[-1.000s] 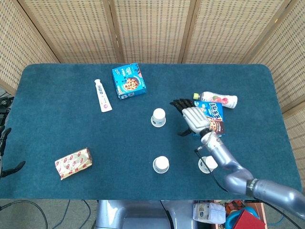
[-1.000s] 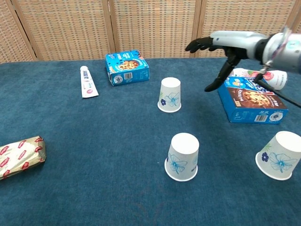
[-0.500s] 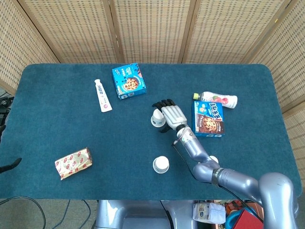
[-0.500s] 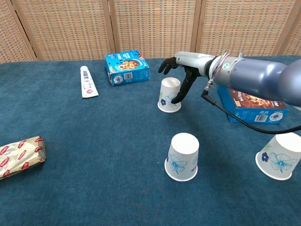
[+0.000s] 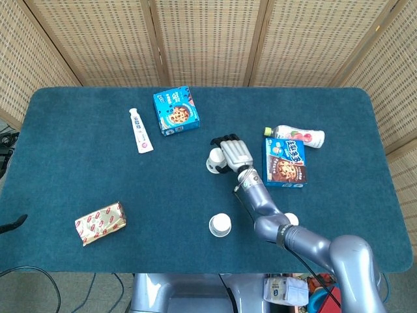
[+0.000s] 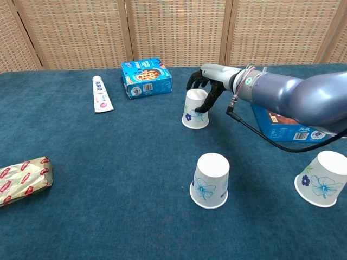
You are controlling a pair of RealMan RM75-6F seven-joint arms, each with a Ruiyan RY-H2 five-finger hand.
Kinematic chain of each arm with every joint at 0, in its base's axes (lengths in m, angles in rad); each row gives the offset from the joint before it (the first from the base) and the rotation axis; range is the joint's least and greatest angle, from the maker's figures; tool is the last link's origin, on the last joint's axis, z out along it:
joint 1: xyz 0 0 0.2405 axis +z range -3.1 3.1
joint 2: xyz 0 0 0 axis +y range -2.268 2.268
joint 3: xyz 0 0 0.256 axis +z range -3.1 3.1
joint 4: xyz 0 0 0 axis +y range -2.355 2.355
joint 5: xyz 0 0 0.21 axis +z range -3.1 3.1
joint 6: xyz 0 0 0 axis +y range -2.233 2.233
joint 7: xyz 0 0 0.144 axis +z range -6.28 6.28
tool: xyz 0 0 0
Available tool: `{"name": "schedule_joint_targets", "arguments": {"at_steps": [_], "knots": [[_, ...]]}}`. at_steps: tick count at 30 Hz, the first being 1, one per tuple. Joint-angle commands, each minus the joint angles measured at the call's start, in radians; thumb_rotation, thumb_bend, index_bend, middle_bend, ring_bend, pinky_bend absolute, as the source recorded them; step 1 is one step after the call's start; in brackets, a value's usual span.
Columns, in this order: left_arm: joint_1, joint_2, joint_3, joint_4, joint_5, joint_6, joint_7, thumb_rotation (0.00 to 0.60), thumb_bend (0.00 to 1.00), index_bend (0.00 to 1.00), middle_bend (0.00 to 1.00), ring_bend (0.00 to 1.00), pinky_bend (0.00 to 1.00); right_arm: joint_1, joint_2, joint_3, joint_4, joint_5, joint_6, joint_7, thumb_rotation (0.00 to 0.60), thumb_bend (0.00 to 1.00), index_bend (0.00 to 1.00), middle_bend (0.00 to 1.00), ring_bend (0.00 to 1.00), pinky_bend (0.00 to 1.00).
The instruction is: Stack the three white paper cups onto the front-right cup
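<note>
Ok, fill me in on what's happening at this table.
The robot's right hand has its fingers curled around the top of the far paper cup, which stands upside down on the blue cloth. The middle cup and the front-right cup stand untouched, so nothing is stacked yet. The left hand is mostly out of view.

This looks like a robot test area in a lab rather than a home. A large table covered in dark teal carpet-like cloth [image 5: 78,130] stands alone, closed in behind by folding screens of woven wicker in pale wooden frames [image 5: 208,39]. Loose black cables [image 5: 39,280] trail on the grey floor under the table's front edge.
</note>
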Motion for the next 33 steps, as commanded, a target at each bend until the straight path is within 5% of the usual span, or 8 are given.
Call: {"name": "schedule_joint_targets", "arguments": {"at_steps": [1, 7, 18, 33], "knots": [[-0.004, -0.002, 0.001, 0.000, -0.001, -0.006, 0.006, 0.600, 0.18, 0.00, 0.00, 0.00, 0.00, 0.000, -0.002, 0.000, 0.014, -0.005, -0.005, 0.011, 0.600, 0.43, 0.32, 0.40, 0.26, 0.32], [-0.007, -0.005, 0.001, -0.001, -0.009, -0.013, 0.018, 0.600, 0.18, 0.00, 0.00, 0.00, 0.00, -0.003, -0.004, 0.000, 0.026, -0.021, -0.008, 0.040, 0.600, 0.44, 0.40, 0.49, 0.31, 0.35], [-0.012, -0.006, 0.003, -0.003, -0.011, -0.021, 0.023, 0.600, 0.18, 0.00, 0.00, 0.00, 0.00, -0.022, 0.033, -0.002, -0.044, -0.078, 0.027, 0.081, 0.600, 0.45, 0.40, 0.50, 0.32, 0.35], [0.006, 0.007, 0.034, -0.028, 0.060, 0.026, 0.004, 0.600, 0.18, 0.00, 0.00, 0.00, 0.00, -0.236, 0.444, -0.129, -0.708, -0.324, 0.261, 0.029, 0.600, 0.48, 0.40, 0.48, 0.32, 0.35]]}}
